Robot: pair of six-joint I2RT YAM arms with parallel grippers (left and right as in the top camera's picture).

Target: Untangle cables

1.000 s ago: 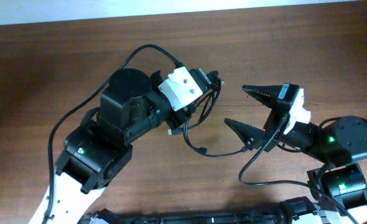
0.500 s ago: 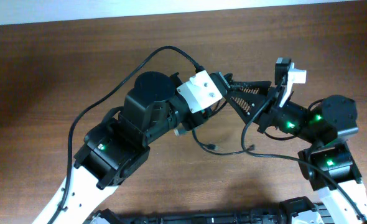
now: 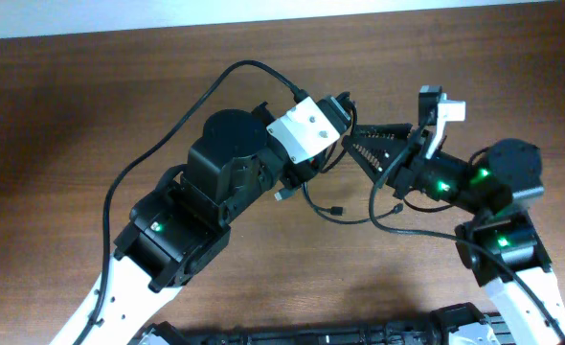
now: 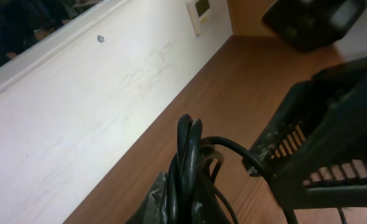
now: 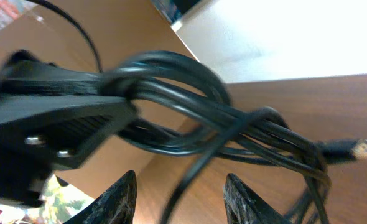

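Your left gripper (image 4: 183,208) pinched the cables (image 5: 190,81); the right gripper (image 5: 183,199) gaped empty just before them — grabbing every strand at once risked cinching the knot.

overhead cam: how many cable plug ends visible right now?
3: one plug at the lower left of the held cables, two more on the loose ends below them. More may be hidden in the tangle.

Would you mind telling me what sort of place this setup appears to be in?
Probably an indoor lab or office workbench: a wood-grain table meets a plain white wall, a small thermostat-like panel is mounted on that wall, and a bundle of cables is being worked.
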